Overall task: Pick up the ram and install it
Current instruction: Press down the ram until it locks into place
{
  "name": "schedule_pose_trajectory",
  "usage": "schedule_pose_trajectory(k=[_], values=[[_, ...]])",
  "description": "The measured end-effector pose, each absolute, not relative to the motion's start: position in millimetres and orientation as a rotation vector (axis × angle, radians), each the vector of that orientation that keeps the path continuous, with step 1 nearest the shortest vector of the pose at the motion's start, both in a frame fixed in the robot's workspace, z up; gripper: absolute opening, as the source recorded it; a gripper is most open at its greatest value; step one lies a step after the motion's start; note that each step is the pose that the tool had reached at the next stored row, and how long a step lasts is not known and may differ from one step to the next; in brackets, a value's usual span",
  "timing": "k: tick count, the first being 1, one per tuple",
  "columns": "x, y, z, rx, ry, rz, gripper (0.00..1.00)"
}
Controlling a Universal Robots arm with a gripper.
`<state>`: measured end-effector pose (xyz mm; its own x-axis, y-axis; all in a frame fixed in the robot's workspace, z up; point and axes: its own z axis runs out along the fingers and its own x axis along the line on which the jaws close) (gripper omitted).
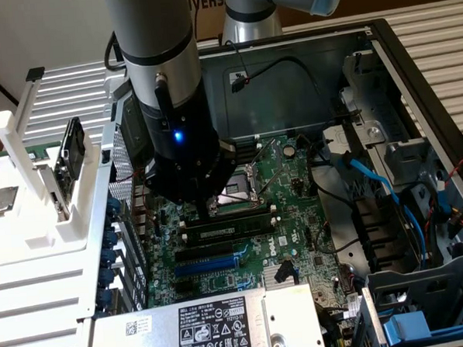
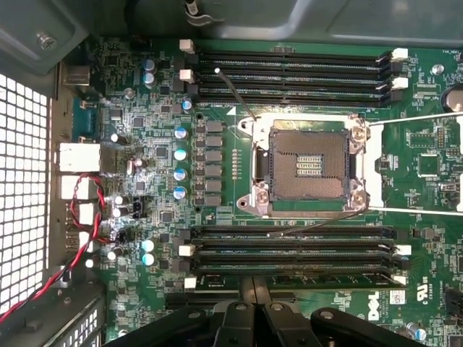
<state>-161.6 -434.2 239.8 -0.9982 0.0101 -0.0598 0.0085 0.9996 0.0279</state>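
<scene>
Ram [image 1: 228, 230] lies in memory slot beside CPU socket [image 2: 311, 170], on socket's side facing blue expansion slot [image 1: 213, 260]. Gripper [image 2: 253, 307] directly above ram, jaws together, nothing clamped. Step judged: pressing stick home. Next move calls for even downward push until end clips latch.

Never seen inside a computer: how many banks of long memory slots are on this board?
2. One bank lies beyond the square socket from the tool; the other lies between socket and tool, the ram along its tool-side edge. More may be hidden.
</scene>
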Motion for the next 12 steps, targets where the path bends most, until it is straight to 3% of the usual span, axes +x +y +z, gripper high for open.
schedule_pose_trajectory(k=[12], values=[[-162.9,-435.7,230.4,0.015,3.081,0.054,0.10]])
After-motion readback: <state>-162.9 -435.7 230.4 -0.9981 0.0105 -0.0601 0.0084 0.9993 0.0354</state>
